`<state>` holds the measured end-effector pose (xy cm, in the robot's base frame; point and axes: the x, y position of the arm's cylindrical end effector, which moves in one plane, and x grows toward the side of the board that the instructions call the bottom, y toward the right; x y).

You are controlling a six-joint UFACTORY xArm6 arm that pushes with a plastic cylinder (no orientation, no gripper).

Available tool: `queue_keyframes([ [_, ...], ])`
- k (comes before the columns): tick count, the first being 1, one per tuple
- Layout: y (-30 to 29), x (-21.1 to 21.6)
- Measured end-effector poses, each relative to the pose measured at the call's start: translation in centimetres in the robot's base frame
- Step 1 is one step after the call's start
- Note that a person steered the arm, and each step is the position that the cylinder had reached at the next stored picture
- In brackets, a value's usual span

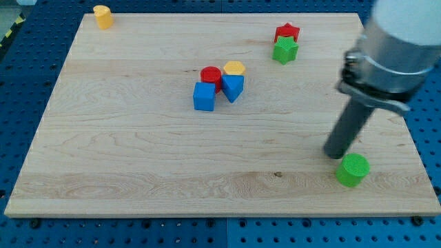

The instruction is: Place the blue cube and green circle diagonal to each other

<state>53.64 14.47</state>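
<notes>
My tip (335,154), no gripper fitted, sits just beside green circle (353,169); blue cube (204,96) well apart, task barely begun.

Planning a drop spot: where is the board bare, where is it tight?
Bare: the view's left and bottom-left, from the yellow block down past the blue cube. Crowded: the centre cluster of blue cube, red cylinder, yellow block and blue block. Also tight: my tip beside the green circle.
</notes>
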Motion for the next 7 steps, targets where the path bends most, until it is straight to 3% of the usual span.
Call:
queue_keyframes([
  [2,-2.5,1.5],
  [7,5.9,4.0],
])
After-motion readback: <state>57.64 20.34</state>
